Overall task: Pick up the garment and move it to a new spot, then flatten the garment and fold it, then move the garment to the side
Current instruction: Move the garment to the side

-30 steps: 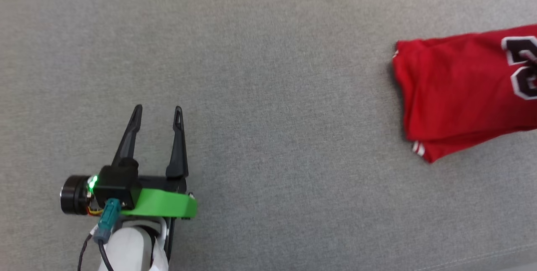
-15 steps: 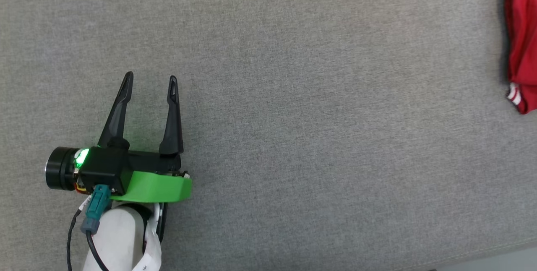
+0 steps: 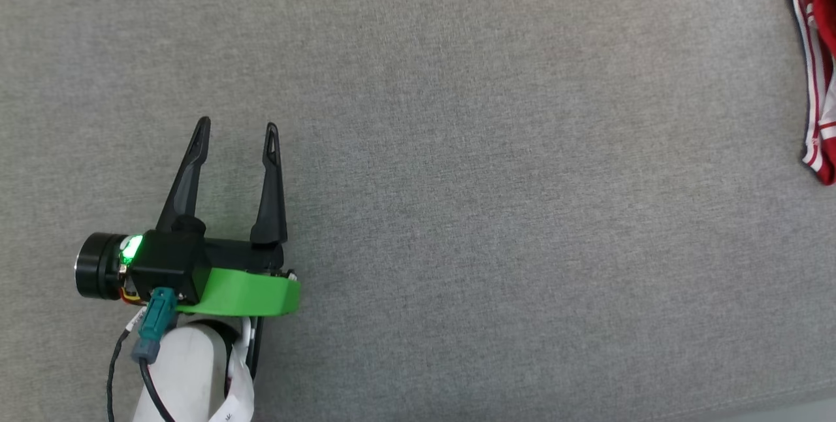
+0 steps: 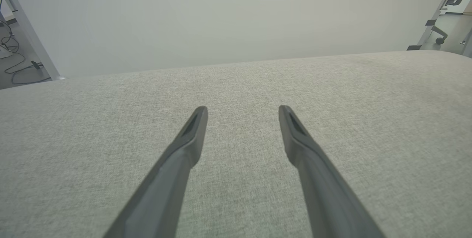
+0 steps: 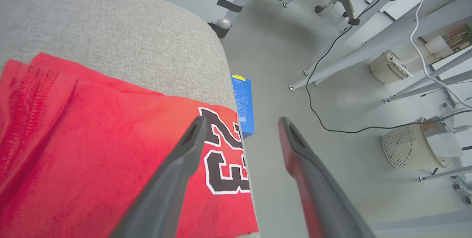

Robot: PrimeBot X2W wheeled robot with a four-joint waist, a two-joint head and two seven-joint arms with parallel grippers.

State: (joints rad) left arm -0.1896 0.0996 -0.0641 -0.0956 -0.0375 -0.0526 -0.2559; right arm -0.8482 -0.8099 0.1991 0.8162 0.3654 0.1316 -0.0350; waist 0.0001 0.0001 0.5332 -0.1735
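The garment [image 5: 92, 149], red with a black white-outlined "23", lies folded at the rounded end of the grey fabric surface [image 5: 110, 28]. My right gripper [image 5: 242, 120] hovers open above its printed end, one finger over the cloth and the other over the floor, with nothing between them. In the head view only a red edge of the garment [image 3: 819, 82] with striped trim shows, at the far right. My left gripper [image 3: 238, 125] is open and empty at the lower left, far from the garment. Its two fingers [image 4: 241, 109] point along the bare grey surface.
Beyond the surface's end, on the floor, lie a blue box [image 5: 243, 105], a black cable [image 5: 332, 120], metal table legs [image 5: 350, 46] and two woven baskets [image 5: 409, 149]. A wide stretch of grey fabric [image 3: 490, 180] separates the left gripper from the garment.
The head view has shifted. Relative to the left gripper, the garment has gone far to the right, and its visible edge now shows striped trim instead of plain red.
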